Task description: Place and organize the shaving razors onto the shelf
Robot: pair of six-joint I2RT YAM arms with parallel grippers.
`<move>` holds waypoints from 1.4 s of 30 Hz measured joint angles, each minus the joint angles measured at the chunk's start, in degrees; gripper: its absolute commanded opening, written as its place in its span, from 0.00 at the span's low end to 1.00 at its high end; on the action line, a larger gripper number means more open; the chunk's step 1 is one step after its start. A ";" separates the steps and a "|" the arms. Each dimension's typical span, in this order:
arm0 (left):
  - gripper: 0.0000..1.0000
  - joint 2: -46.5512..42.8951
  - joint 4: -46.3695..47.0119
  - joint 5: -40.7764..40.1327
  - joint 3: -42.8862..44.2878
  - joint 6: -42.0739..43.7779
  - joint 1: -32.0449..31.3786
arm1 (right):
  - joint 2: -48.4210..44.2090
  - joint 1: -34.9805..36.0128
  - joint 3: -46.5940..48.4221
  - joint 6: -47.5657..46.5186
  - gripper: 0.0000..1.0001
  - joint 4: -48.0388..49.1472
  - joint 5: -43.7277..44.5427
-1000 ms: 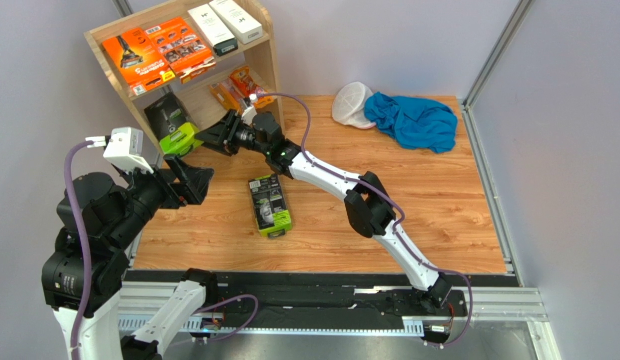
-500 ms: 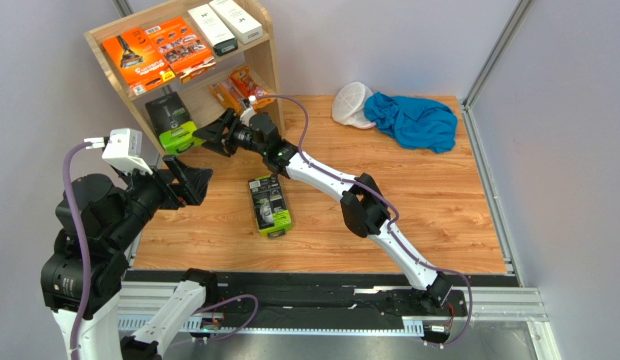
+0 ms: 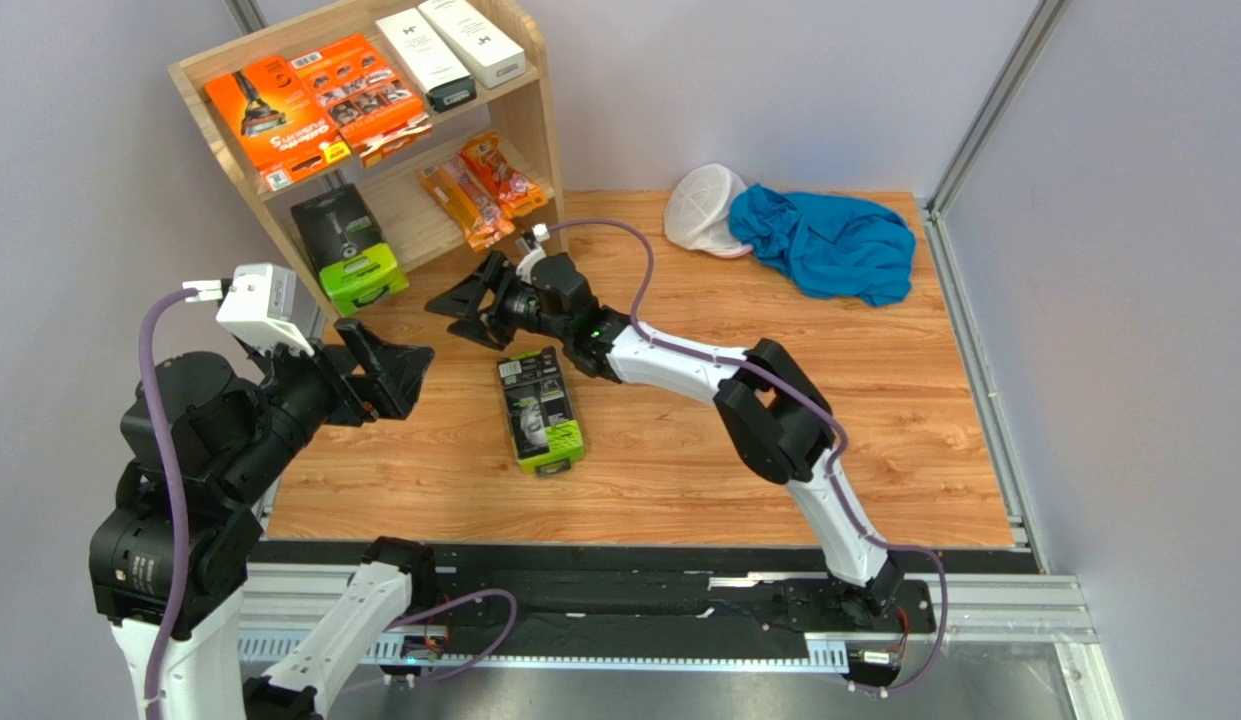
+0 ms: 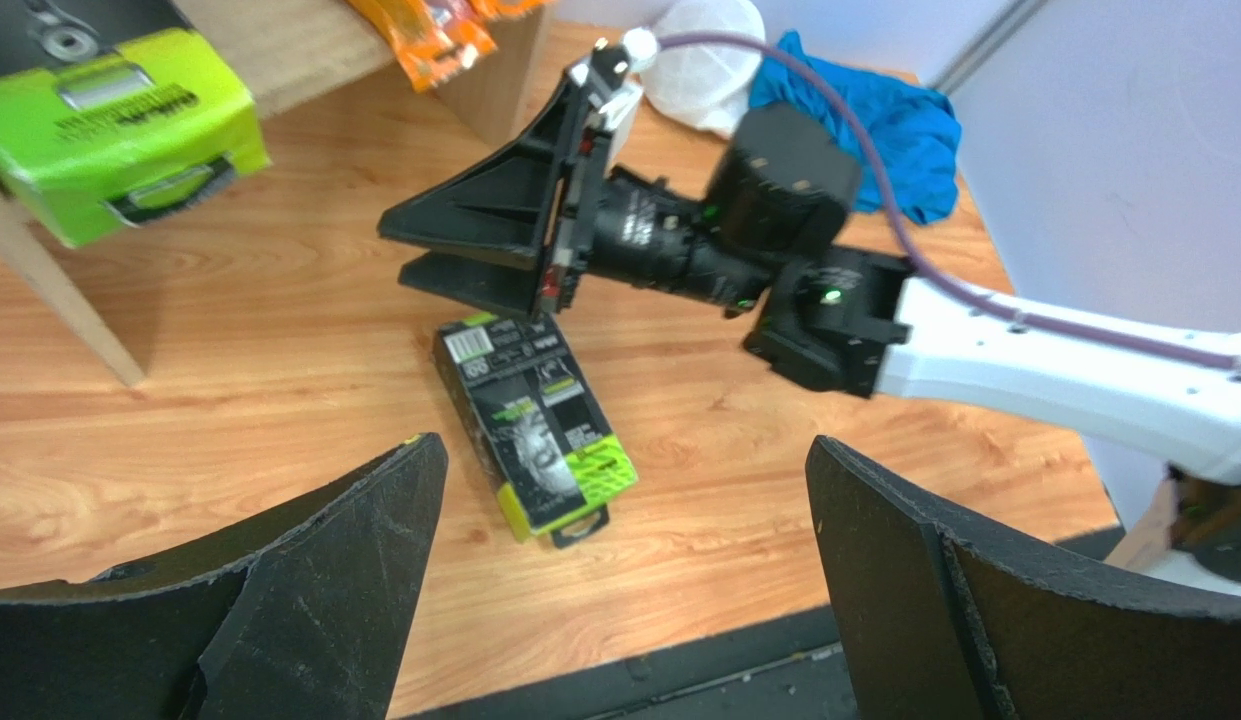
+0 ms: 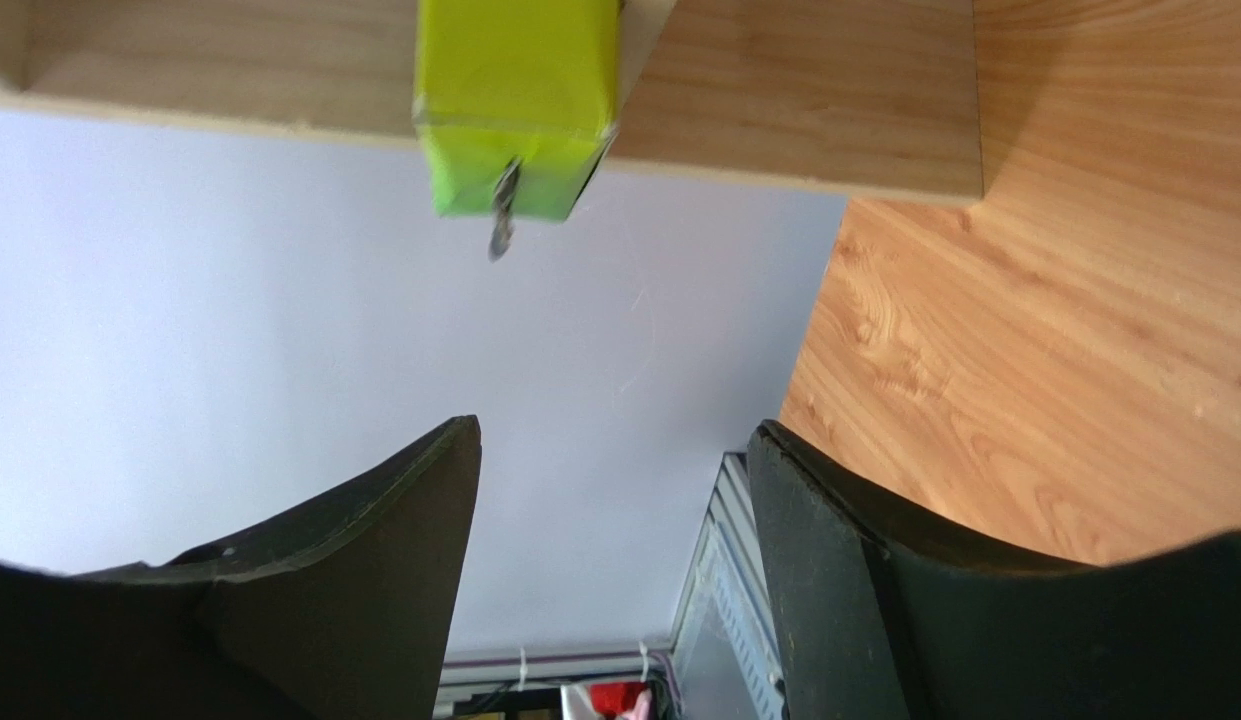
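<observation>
The shelf (image 3: 539, 113) stands at the back left. Its top tier carries two flat orange packs (image 3: 314, 102) and two white boxes (image 3: 449, 50). Small orange packets (image 3: 484, 180) lie on the lower tier beside a black-and-lime razor pack (image 3: 341, 240), whose green end (image 5: 514, 105) sticks out over the plank. A second black-and-lime pack (image 3: 539, 408) lies flat on the table (image 4: 536, 428). My right gripper (image 3: 453, 312) is open and empty just in front of the shelf, above that pack's far end. My left gripper (image 3: 405, 383) hangs open and empty left of it.
A white mesh cap (image 3: 706, 210) and a blue cloth (image 3: 825, 240) lie at the back right. Grey walls close in the left and right sides. The black rail (image 3: 611, 600) with the arm bases runs along the near edge.
My right gripper has let go of the black-and-lime pack on the lower tier, opened wider and drawn back from the shelf. The left arm has hardly moved.
</observation>
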 measured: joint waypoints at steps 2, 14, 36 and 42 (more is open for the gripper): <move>0.98 -0.79 0.46 1.51 -2.32 -0.31 0.00 | -5.09 0.15 -5.29 -1.07 0.69 0.28 0.04; 0.99 -8.33 7.19 9.18 -32.68 -9.27 0.00 | -32.00 1.09 -37.13 -9.55 0.71 -2.99 3.41; 0.87 19.28 38.05 7.08 -58.80 -24.15 -0.02 | -20.46 -2.75 -35.52 -19.23 0.63 -20.06 9.97; 0.84 30.60 44.83 8.79 -58.07 -24.11 -0.11 | -18.10 -2.86 -34.69 -18.38 0.56 -18.88 6.56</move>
